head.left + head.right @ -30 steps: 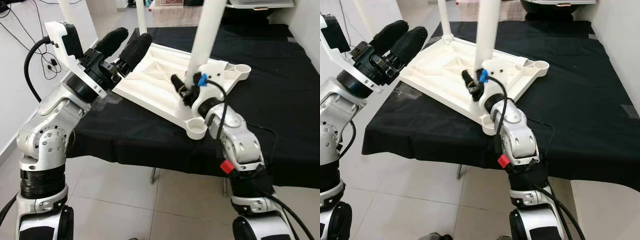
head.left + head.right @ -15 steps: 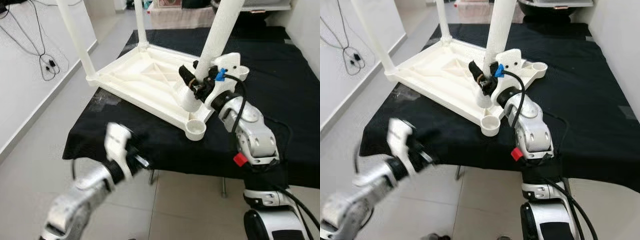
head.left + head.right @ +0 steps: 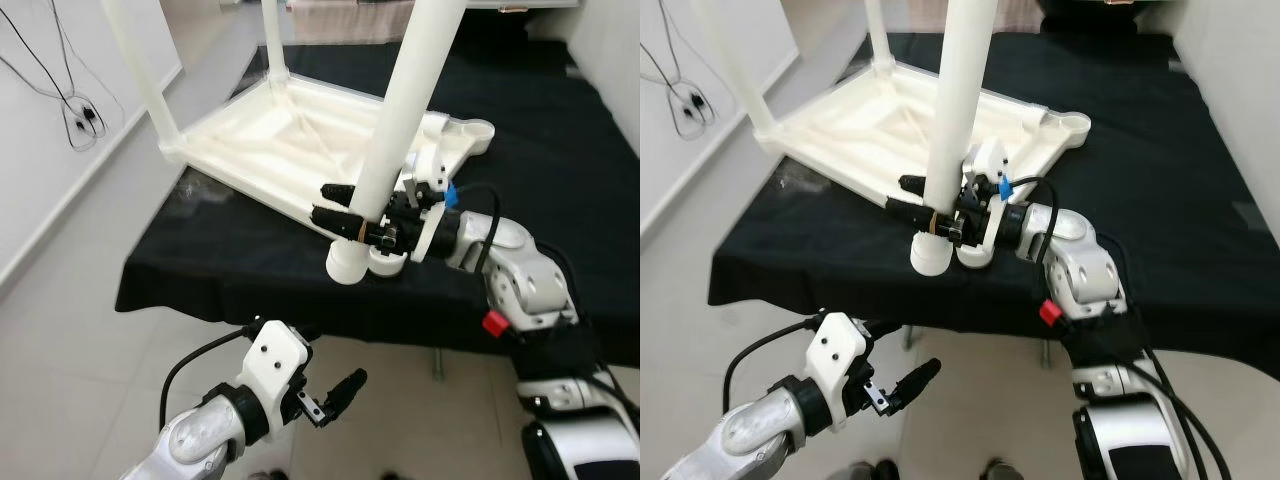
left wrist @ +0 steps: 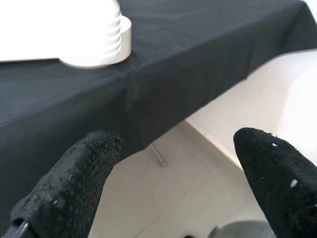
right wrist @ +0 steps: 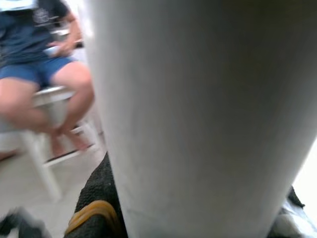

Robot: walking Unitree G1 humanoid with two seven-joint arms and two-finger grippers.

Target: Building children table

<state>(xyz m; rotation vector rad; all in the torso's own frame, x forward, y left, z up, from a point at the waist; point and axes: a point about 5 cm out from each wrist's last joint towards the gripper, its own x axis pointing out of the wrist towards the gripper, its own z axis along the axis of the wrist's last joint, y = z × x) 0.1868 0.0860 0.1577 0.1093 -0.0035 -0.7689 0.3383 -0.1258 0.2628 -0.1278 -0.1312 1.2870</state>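
A white children's tabletop (image 3: 290, 140) lies upside down on the black-clothed table (image 3: 560, 150), with two white legs (image 3: 140, 70) standing in its far corners. My right gripper (image 3: 342, 205) is shut on a third white leg (image 3: 405, 110), which leans slightly. The leg's thick lower end (image 3: 350, 263) hangs just beside the near corner socket (image 3: 387, 262), over the cloth. In the right wrist view this leg (image 5: 198, 114) is pressed between the black pads. My left gripper (image 3: 335, 397) hangs open below the table's front edge, with both fingertips (image 4: 74, 178) wide apart and nothing between them.
Another empty corner socket (image 3: 478, 130) sits on the tabletop's far right. The black cloth (image 4: 198, 54) drapes over the table's front edge above tiled floor (image 3: 90, 320). A person (image 5: 39, 74) sits on a white chair. A cable (image 3: 75, 110) hangs on the left wall.
My left arm has dropped from beside the tabletop to below the table's front edge. My right gripper carried the leg's lower end forward to just beside the near corner socket.
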